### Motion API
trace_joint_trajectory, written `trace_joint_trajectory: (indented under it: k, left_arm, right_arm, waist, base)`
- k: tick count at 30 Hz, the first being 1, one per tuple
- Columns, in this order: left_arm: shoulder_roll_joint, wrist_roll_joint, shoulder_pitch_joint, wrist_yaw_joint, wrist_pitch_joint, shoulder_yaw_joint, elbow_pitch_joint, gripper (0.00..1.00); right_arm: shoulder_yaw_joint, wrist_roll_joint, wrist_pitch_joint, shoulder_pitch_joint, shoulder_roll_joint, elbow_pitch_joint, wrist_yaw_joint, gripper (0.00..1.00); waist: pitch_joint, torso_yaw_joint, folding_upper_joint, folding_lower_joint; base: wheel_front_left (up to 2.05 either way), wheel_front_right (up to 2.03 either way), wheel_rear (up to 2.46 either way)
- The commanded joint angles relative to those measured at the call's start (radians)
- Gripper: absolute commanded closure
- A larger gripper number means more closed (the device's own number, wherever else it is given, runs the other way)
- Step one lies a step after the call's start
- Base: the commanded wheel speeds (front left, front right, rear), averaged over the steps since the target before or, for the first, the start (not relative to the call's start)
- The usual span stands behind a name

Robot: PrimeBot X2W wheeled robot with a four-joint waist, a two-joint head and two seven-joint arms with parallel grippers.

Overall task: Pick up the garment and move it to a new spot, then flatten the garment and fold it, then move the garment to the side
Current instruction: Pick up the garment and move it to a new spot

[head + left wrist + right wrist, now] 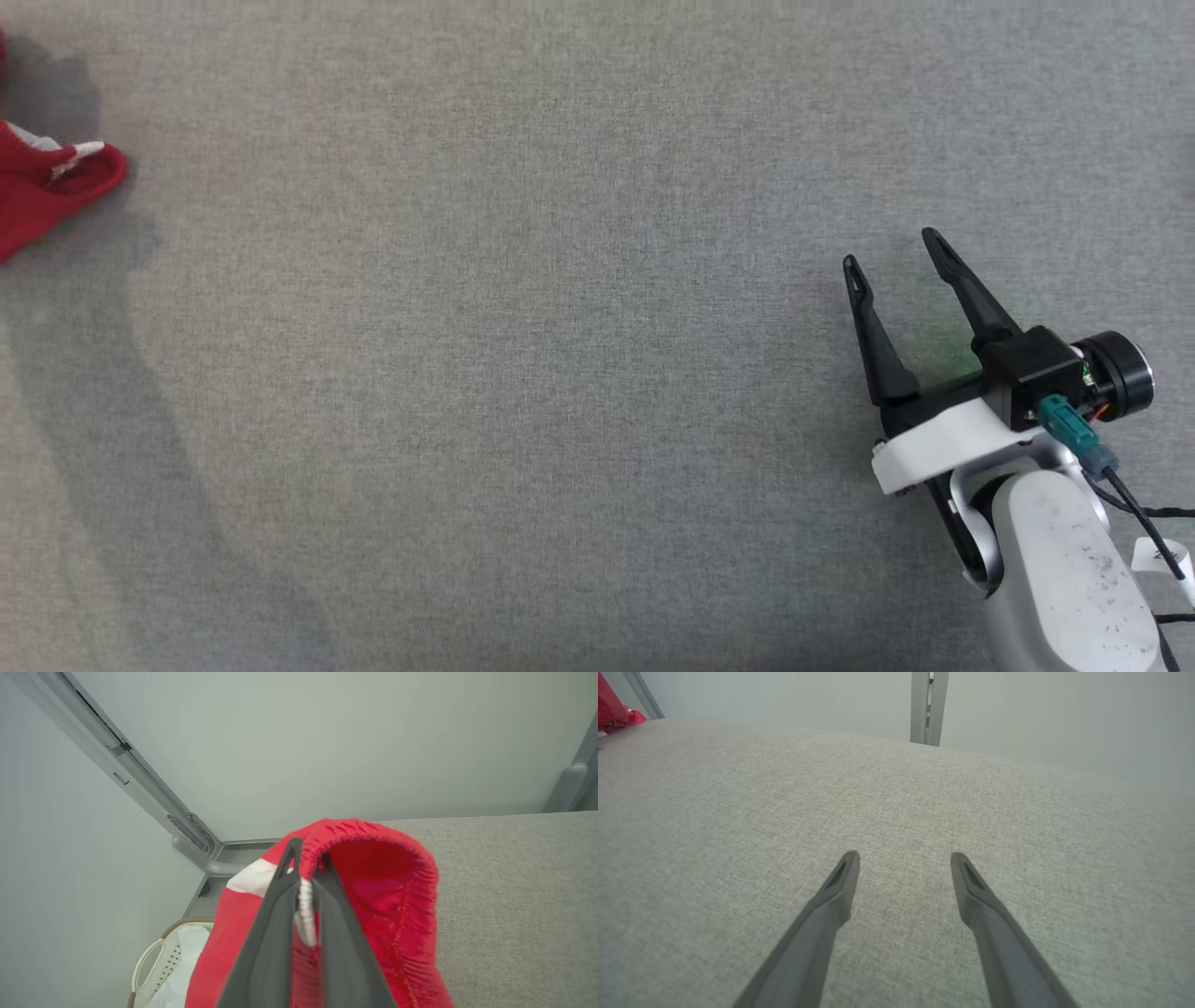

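Left wrist view: the red ribbed garment [387, 896], which has a white patch, is pinched at its hem by the left gripper [308, 856], whose two dark fingers are pressed together on the cloth. It is held at the left border of the grey fabric-covered table [514, 882], with a white plastic basket with a brown rim [154, 961] seen below. In the head view, the right gripper [893, 252] is seen over the table at the lower right, with its fingers spread and nothing between them.

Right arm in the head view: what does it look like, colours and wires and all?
The right gripper has two long, tapering black fingers on a white bracket. A teal plug feeds a black cable; the forearm is pale grey, speckled.
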Motion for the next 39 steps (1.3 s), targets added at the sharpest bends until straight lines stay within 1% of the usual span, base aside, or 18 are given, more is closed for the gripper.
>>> trace_joint_trajectory:
  k: [1,4,7,13,17,21,25,28,32,35,39]
  left_arm:
    - [0.005,0.012,-0.017,-0.005,-0.006,-0.018,-0.016,1.00]
    - [-0.021,0.030,-0.009,-0.007,-0.011,-0.081,-0.069,1.00]
    - [-0.028,0.024,0.016,-0.006,-0.002,-0.143,-0.133,1.00]
    - [-0.050,-0.007,0.045,-0.006,0.040,-0.297,-0.311,1.00]
    - [-0.082,-0.035,0.027,-0.006,0.065,-0.381,-0.452,1.00]
    - [-0.127,-0.101,-0.006,-0.005,0.086,-0.398,-0.569,1.00]
    - [-0.180,-0.180,0.001,-0.005,0.095,-0.366,-0.624,1.00]
    - [-0.203,-0.224,0.050,0.001,0.082,-0.354,-0.631,1.00]
    - [-0.228,-0.269,0.169,0.003,0.039,-0.358,-0.600,1.00]
    - [-0.246,-0.296,0.293,0.001,0.000,-0.371,-0.545,1.00]
    - [-0.255,-0.307,0.423,-0.001,-0.035,-0.386,-0.442,1.00]
  right_arm:
    - [0.000,0.014,-0.013,0.005,-0.004,0.016,-0.002,0.00]
    - [0.000,0.046,-0.034,0.021,-0.004,0.060,-0.002,0.00]
    - [0.004,0.072,-0.049,0.034,-0.004,0.099,-0.002,0.00]
    - [-0.002,0.132,-0.073,0.072,-0.004,0.181,-0.002,0.00]
    - [-0.014,0.167,-0.078,0.098,-0.004,0.217,-0.002,0.00]
    - [-0.035,0.182,-0.079,0.111,-0.004,0.210,-0.002,0.00]
    - [-0.048,0.188,-0.080,0.127,-0.004,0.195,-0.002,0.00]
    - [-0.060,0.192,-0.080,0.133,-0.004,0.187,-0.002,0.00]
    - [-0.075,0.195,-0.080,0.141,-0.004,0.180,-0.002,0.00]
    - [-0.086,0.194,-0.080,0.139,-0.004,0.173,-0.002,0.00]
    - [-0.089,0.196,-0.080,0.123,-0.004,0.164,-0.002,0.00]
  waist:
    - [-0.075,-0.025,-0.0001,-0.0001]
    - [-0.146,-0.042,-0.0001,-0.0001]
    - [-0.207,-0.061,-0.0001,-0.0001]
    - [-0.346,-0.109,-0.0001,-0.0001]
    - [-0.415,-0.137,-0.0001,-0.0001]
    - [-0.446,-0.159,-0.0001,-0.0001]
    - [-0.450,-0.178,-0.0001,-0.0001]
    - [-0.441,-0.191,-0.0001,-0.0001]
    - [-0.419,-0.206,-0.0001,-0.0001]
    - [-0.394,-0.213,-0.0001,-0.0001]
    - [-0.358,-0.224,-0.0001,-0.0001]
  base:
    - [0.00,0.00,0.00]
    - [0.00,0.00,0.00]
    - [0.00,0.00,0.00]
    - [0.00,0.00,0.00]
    - [0.00,0.00,0.00]
    - [0.00,0.00,0.00]
    - [0.00,0.00,0.00]
    - [0.00,0.00,0.00]
    - [0.00,0.00,0.00]
    - [0.00,0.00,0.00]
    - [0.00,0.00,0.00]
